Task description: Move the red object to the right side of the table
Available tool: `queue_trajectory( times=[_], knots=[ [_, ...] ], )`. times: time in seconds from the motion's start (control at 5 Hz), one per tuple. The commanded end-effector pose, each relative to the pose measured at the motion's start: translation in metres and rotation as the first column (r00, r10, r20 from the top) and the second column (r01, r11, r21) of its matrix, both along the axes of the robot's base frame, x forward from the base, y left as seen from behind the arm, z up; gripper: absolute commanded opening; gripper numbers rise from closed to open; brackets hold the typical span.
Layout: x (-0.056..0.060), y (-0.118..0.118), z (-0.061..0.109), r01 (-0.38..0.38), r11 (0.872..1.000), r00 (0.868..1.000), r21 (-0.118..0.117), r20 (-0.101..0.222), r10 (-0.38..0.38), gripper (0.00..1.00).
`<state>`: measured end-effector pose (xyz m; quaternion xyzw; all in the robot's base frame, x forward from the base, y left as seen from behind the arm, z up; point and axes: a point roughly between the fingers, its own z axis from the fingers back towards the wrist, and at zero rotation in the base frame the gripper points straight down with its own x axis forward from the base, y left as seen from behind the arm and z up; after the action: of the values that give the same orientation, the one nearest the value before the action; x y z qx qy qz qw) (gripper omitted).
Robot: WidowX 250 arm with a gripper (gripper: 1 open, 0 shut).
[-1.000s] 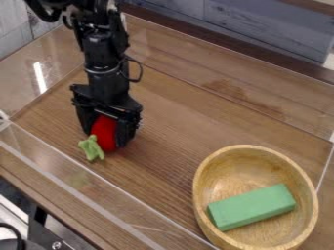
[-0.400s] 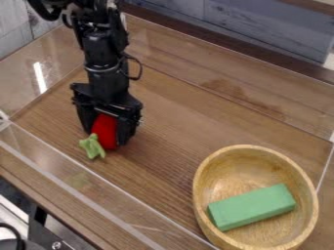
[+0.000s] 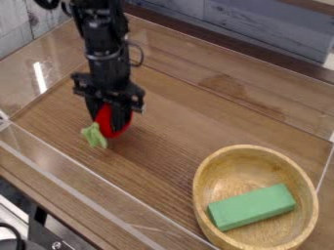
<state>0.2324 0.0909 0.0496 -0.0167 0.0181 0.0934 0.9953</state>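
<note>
Red and rounded, a single toy strawberry point(image 3: 112, 123) sits between the fingers of my one end effector point(image 3: 112, 113) on the left side of the camera view, over the brown wood-grain table point(image 3: 196, 107). I have the end effector clamped on the strawberry, its fingers closed around the red body from either side. The light green leafy tip point(image 3: 93, 137) points toward the lower left of my view, toward the near left edge of the table. The toy's long axis runs on a slant, from that leafy end at lower left up to the red end at upper right, where the fingers partly hide it. From this single angle, I cannot tell whether the strawberry touches the wood beneath it.

I count one strawberry, one black robot arm point(image 3: 102, 41), one round wooden bowl point(image 3: 206, 174) and one green rectangular block point(image 3: 252, 207). The bowl stands at the lower right of my view, well apart from the strawberry, and the block lies inside it, tilted up toward the right.
</note>
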Motion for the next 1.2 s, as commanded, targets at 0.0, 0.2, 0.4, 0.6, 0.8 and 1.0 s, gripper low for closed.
queue_trajectory(
  times=[0.0,0.2,0.4,0.6,0.8,1.0],
  knots=[
    [0.017,-0.010,0.025,-0.003,1.000,0.997,0.011,0.073,0.002,0.00],
    [0.027,-0.024,0.030,0.011,1.000,0.996,0.005,0.084,-0.011,0.00],
    [0.039,-0.043,0.029,0.040,0.999,0.995,0.001,0.095,-0.040,0.00],
    [0.043,-0.047,0.019,0.056,0.998,0.994,0.012,0.099,-0.057,0.00],
    [0.047,-0.050,0.011,0.049,0.999,0.994,0.021,0.098,-0.051,0.00],
    [0.049,-0.053,0.004,0.043,0.999,0.994,0.029,0.098,-0.046,0.00]
  ],
)
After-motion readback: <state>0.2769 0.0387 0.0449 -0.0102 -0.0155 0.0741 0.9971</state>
